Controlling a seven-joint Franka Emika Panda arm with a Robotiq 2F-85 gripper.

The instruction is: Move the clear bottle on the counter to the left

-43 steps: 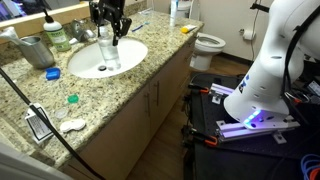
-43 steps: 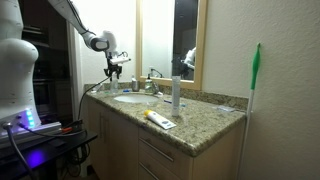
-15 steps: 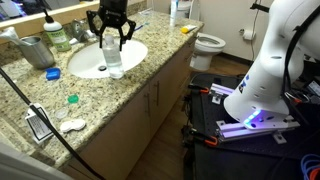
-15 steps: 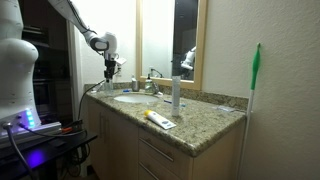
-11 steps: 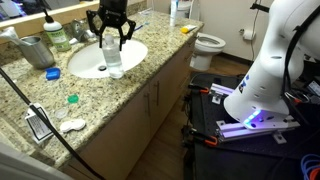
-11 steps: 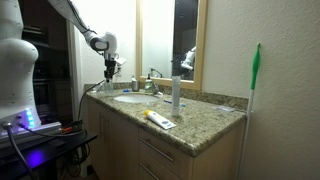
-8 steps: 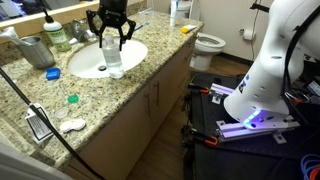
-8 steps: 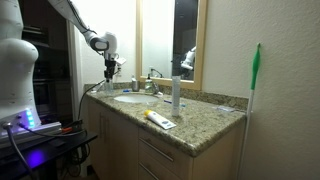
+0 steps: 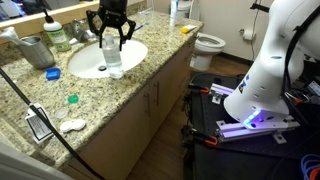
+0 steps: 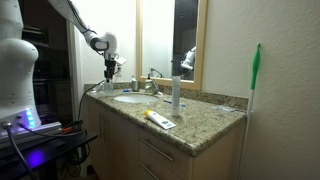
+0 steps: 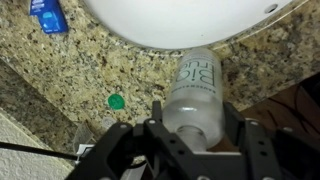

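Plastic, light and crushable: the slim clear bottle point(image 9: 112, 58) stands on the speckled granite tabletop point(image 9: 125, 95) by the white oval sink's point(image 9: 85, 62) near rim, black hand point(image 11: 194, 112) clamped around its upper body, a sound hold.

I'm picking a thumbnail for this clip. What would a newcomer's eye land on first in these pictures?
Most likely the black gripper straddling the clear bottle, which stands upright on the counter beside the rim of the white sink. Next come the arm's big white base with its purple glow, and the green-topped pole against the wall at the counter's end.
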